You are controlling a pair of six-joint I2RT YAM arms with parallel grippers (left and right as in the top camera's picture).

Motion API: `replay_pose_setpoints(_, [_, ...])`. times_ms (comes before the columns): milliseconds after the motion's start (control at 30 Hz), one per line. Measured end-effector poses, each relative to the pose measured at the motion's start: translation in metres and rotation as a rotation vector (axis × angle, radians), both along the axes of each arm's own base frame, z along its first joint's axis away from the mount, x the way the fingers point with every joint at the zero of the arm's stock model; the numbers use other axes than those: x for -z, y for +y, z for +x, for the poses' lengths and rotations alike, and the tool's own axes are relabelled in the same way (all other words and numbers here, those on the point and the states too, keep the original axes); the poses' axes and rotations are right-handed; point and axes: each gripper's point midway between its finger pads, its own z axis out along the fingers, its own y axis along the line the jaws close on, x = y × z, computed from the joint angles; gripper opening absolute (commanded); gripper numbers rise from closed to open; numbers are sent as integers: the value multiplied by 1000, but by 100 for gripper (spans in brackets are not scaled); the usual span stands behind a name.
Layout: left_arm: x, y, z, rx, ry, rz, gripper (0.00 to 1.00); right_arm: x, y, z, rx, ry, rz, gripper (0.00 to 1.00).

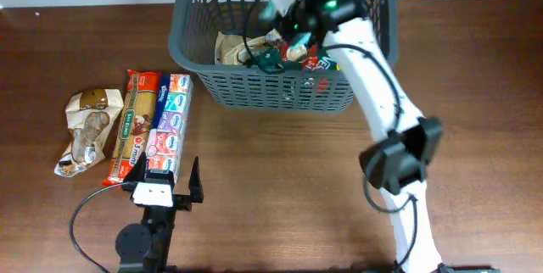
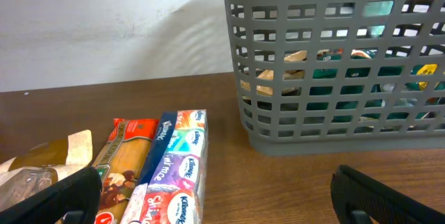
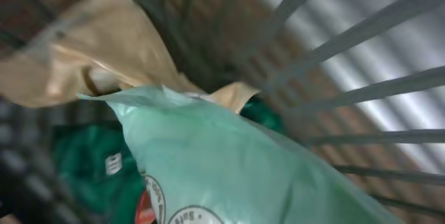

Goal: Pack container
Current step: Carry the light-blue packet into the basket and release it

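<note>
The dark grey lattice basket (image 1: 280, 91) stands at the back of the table; it also shows in the left wrist view (image 2: 313, 113). My right gripper (image 1: 284, 10) reaches down into it. In the right wrist view a pale green packet (image 3: 229, 154) fills the jaw area and hides the fingers; it looks held. Behind it lies a brown paper packet (image 3: 90, 57), with the basket's bars (image 3: 348, 78) beyond. A brown packet (image 1: 231, 48) and red and green packets lie inside the basket. My left gripper (image 1: 165, 184) is open and empty, well above the table (image 2: 222, 210).
Left of the basket lie a pasta packet (image 1: 136, 125), a Kleenex tissue pack (image 1: 168, 120) and a crumpled brown-and-white bag (image 1: 85, 129). They lie just ahead and left of my left gripper: tissues, pasta (image 2: 125, 161), bag (image 2: 42, 168).
</note>
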Motion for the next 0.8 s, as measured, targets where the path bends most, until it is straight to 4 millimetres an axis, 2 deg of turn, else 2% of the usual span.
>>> replay_pose_setpoints(67, [0,0,0,0,0,0,99,16,1,3,11,23,-5,6])
replay_pose_setpoints(100, [0,0,0,0,0,0,99,18,1,3,13,27,-3,6])
replay_pose_setpoints(133, [0,0,0,0,0,0,99,18,1,3,16,28,-2,13])
replay_pose_setpoints(200, [0,0,0,0,0,0,99,15,2,5,23,17,9,67])
replay_pose_setpoints(300, [0,0,0,0,0,0,99,16,2,4,28,22,11,77])
replay_pose_setpoints(367, [0,0,0,0,0,0,99,16,1,3,28,27,8,77])
replay_pose_setpoints(433, [0,0,0,0,0,0,99,11,-3,1,32,28,8,87])
replay_pose_setpoints(500, [0,0,0,0,0,0,99,-3,-9,-1,54,17,24,88])
replay_pose_setpoints(600, [0,0,0,0,0,0,99,-41,-34,-2,114,-26,67,91])
replay_pose_setpoints(633, [0,0,0,0,0,0,99,-74,-60,-2,171,-70,105,93])
replay_pose_setpoints(667, [0,0,0,0,0,0,99,-93,-79,-4,209,-95,124,93])
replay_pose_setpoints(700, [0,0,0,0,0,0,99,-126,-115,-7,278,-143,170,93])
replay_pose_setpoints(733, [0,0,0,0,0,0,99,-145,-138,-9,320,-179,192,93])
replay_pose_setpoints(800, [0,0,0,0,0,0,99,-202,-222,-25,473,-289,266,95])
